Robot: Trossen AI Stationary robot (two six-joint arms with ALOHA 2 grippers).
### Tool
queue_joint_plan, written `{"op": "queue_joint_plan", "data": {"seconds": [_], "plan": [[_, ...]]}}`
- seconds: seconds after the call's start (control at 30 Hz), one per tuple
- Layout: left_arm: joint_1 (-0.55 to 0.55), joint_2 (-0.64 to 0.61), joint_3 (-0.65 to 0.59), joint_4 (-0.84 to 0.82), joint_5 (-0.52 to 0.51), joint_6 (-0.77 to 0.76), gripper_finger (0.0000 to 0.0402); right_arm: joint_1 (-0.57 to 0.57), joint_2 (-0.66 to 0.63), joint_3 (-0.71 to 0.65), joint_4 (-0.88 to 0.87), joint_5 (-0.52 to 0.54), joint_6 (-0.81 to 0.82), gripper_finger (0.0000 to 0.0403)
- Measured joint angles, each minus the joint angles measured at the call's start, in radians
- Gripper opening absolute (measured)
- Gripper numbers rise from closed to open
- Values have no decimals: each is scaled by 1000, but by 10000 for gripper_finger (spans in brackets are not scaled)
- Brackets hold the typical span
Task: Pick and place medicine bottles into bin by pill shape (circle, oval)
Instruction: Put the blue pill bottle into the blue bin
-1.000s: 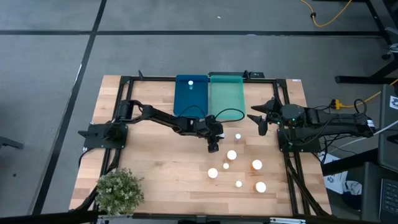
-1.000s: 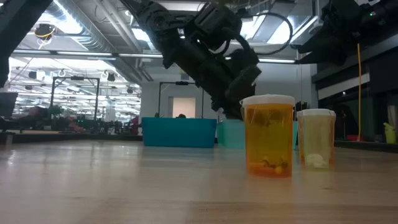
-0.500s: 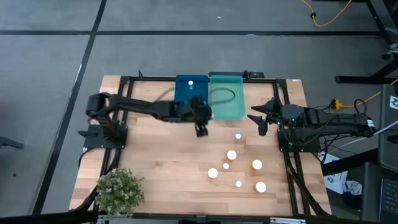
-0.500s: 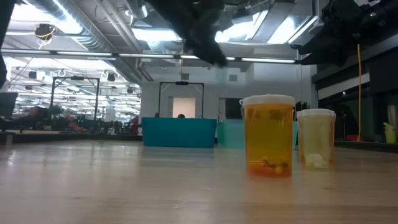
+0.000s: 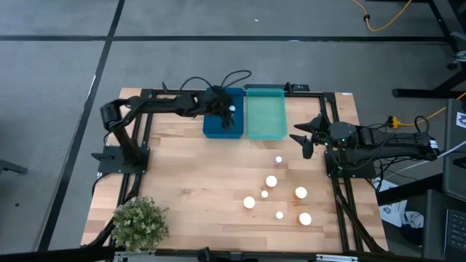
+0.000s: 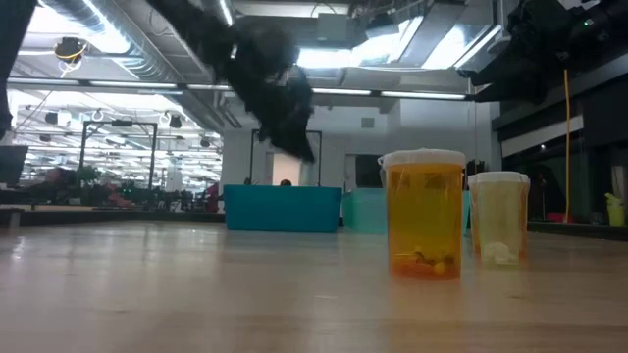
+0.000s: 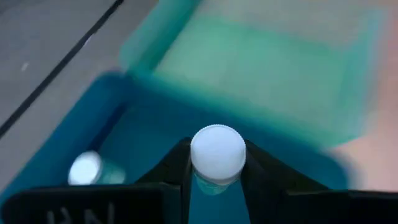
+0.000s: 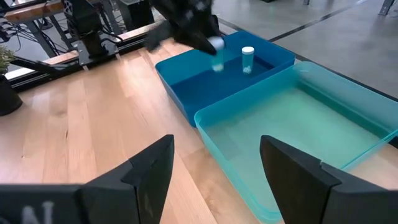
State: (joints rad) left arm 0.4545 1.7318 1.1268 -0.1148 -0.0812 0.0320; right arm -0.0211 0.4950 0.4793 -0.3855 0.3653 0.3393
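No text, label, brand, number or sign can be read anywhere. The gripper housings at the wrist views' near edges carry faint pale marks, too blurred and cut off to make out. The amber bottle (image 6: 424,214) and the paler bottle (image 6: 498,218) in the low view show no label that can be read.
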Motion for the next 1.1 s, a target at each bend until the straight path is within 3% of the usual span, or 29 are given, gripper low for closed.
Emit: {"op": "queue_joint_plan", "data": {"seconds": [0.3,0.6,1.1], "plan": [[43,156,-29,193,48,1,91,0,0,0,0,0,-3,240],[44,177,-28,237,43,5,97,0,0,0,0,0,-3,240],[64,177,-28,235,41,7,192,0,0,0,-1,0,-3,240]]}}
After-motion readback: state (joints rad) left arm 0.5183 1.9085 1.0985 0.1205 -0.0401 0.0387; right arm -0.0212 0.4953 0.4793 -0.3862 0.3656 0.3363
